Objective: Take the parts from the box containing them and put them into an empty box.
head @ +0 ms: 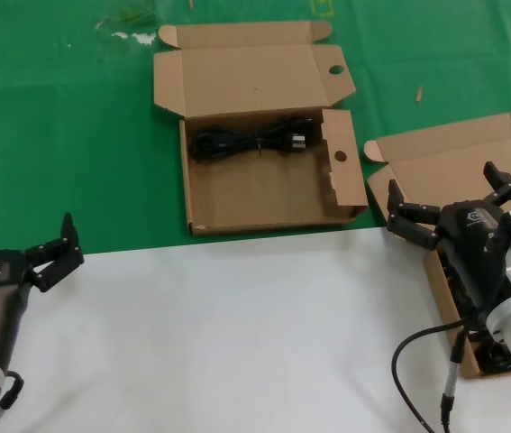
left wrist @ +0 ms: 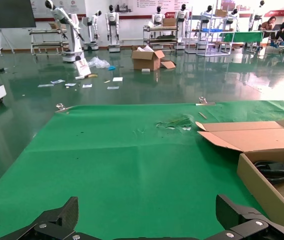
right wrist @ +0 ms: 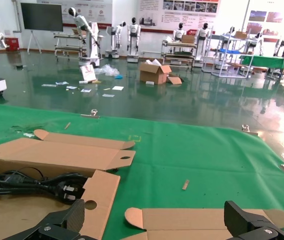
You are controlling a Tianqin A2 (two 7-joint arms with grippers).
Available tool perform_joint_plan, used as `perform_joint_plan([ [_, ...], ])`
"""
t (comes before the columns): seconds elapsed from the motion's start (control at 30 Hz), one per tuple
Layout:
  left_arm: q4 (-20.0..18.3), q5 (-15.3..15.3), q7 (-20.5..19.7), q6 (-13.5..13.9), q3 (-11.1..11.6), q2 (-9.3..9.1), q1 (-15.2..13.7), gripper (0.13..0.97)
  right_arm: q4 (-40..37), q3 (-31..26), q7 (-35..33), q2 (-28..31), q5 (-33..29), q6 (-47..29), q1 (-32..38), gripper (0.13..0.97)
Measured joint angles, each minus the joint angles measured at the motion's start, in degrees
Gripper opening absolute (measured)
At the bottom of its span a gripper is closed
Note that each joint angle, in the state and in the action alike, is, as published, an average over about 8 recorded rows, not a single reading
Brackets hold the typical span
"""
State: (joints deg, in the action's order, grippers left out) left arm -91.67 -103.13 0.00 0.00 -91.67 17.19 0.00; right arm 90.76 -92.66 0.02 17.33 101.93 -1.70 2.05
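Left pincer (head: 68,242) and right pincer (head: 451,198) raised, both spread wide

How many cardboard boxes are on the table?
2. The wide box lies open in the middle with a cable inside. The narrow box is on the right, partly hidden behind the right gripper.

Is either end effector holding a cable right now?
No. Left end effector and right end effector are both open and empty.
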Motion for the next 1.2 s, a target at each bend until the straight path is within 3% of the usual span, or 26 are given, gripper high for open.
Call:
perform_joint_plan([
  [1.2, 0.0, 0.0, 0.0, 0.0, 0.0, 0.00, 0.0, 0.966, 0.0, 0.0, 0.0, 0.0, 0.0, 0.0, 0.0, 0.966],
])
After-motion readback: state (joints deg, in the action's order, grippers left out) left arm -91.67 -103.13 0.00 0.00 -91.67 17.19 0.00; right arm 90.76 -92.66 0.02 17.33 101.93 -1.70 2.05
